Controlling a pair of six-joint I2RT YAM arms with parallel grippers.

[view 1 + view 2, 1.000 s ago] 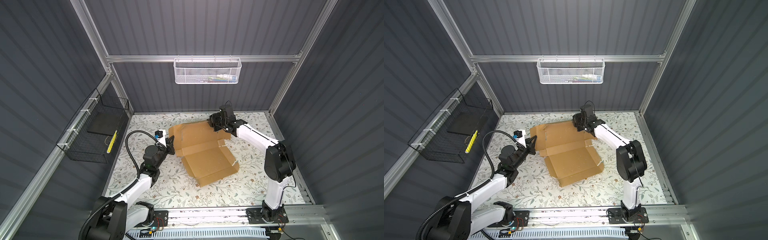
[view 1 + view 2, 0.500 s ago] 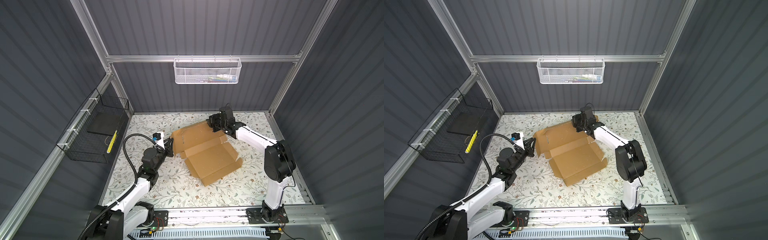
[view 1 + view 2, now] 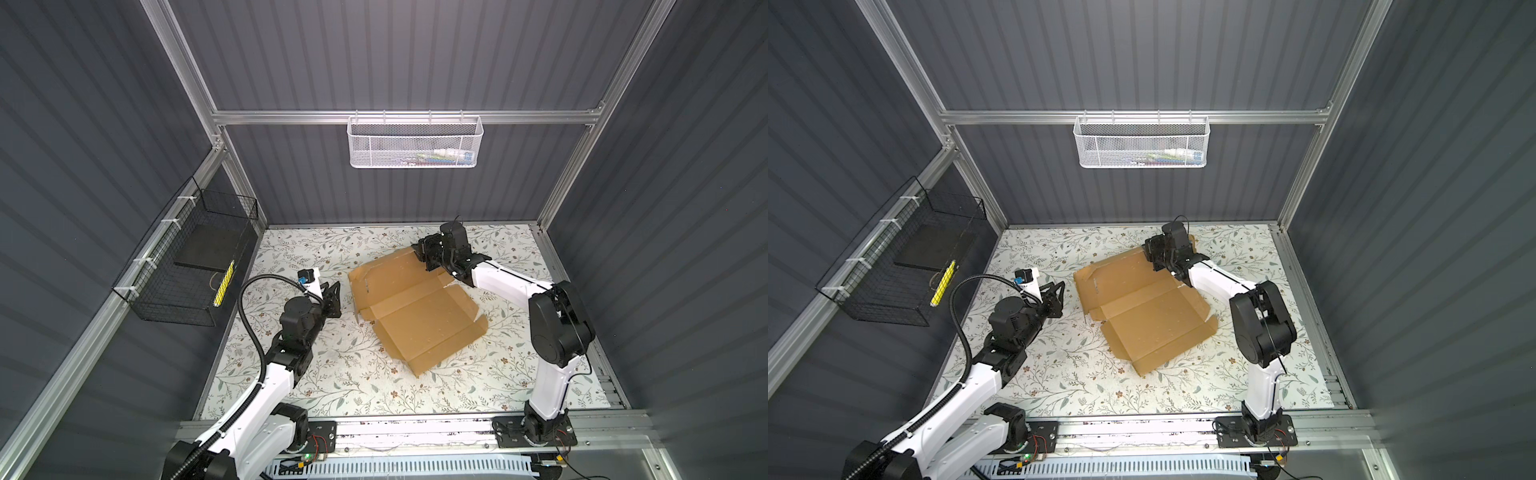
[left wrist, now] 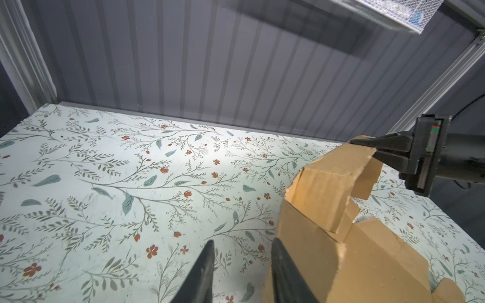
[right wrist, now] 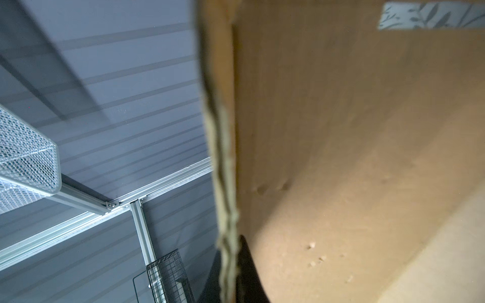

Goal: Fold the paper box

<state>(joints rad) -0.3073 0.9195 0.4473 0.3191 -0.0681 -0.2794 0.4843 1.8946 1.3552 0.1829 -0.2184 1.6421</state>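
Floral tabletop [image 3: 332,386]: creased corrugated paper box [image 3: 419,316], right gripper [image 3: 420,251] pinching its corner, left gripper [image 4: 242,242] parted.

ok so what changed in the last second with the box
The left gripper let go of the left edge of the paper box, opened its fingers and backed off slightly; the box slid a little to the right. The right gripper stays clamped on its far corner.

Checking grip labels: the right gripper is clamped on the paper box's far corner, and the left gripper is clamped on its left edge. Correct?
Not quite. The left gripper is not clamped: the left wrist view shows its jaws open, nothing between them, beside the paper box. The right gripper is clamped on the far corner.
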